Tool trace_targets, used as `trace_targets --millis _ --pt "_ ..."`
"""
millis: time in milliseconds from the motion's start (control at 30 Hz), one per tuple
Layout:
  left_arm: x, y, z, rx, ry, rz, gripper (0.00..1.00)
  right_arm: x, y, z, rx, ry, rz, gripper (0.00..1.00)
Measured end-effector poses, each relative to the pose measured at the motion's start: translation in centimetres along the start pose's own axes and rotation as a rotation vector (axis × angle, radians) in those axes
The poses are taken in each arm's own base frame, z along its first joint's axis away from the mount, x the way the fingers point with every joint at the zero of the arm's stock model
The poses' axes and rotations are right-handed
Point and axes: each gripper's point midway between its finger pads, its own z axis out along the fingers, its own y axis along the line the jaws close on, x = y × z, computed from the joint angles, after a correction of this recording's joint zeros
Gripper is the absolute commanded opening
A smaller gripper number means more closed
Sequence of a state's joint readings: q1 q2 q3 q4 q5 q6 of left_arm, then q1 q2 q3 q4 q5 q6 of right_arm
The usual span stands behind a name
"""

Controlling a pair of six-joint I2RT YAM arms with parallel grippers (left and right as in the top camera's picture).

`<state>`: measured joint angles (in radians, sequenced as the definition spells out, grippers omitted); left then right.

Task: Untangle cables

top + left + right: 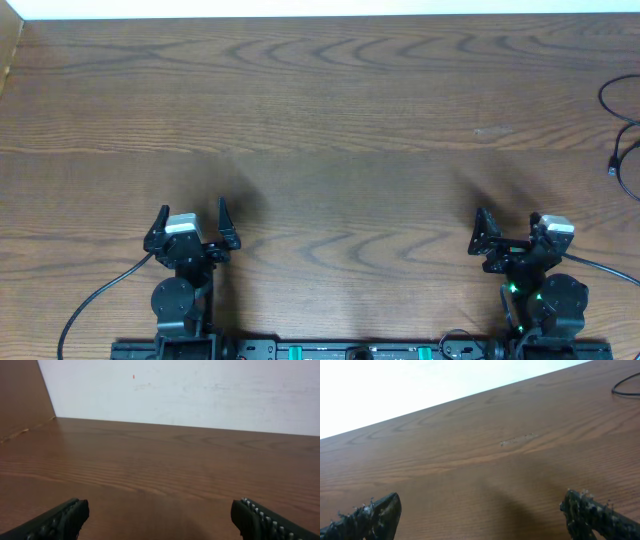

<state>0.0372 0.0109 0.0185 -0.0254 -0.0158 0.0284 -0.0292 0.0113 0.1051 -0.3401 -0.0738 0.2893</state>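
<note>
Thin black cables [603,95] lie at the table's far right edge, mostly cut off by the frame, and one small plug [612,168] shows. The right wrist view catches a loop of cable [614,391] at its top right corner. My left gripper [193,213] stands open at the near left of the table with nothing between its fingers [160,512]. At the near right my right gripper [508,218] is open and empty too [480,510], well short of the cables.
The wooden table [330,130] ends at a white wall behind and a raised wooden edge [25,400] on the left. Thicker black arm wires [100,295] [600,265] trail from both grippers' wrists. A black rail [350,350] runs along the near edge.
</note>
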Motion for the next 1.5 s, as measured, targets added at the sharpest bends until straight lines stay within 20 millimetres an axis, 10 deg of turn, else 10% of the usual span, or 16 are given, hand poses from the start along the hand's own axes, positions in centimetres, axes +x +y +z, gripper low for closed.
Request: trace_targets --millis 1000,1500 --pt "0.0 -0.2 0.0 0.011 0.001 -0.003 0.96 -0.4 -1.4 -0.1 0.08 -0.021 -0.076 0.99" --pt "0.0 -0.2 0.0 0.011 0.001 -0.003 0.96 -0.5 -1.7 -0.1 0.105 -0.01 -0.394 0.99"
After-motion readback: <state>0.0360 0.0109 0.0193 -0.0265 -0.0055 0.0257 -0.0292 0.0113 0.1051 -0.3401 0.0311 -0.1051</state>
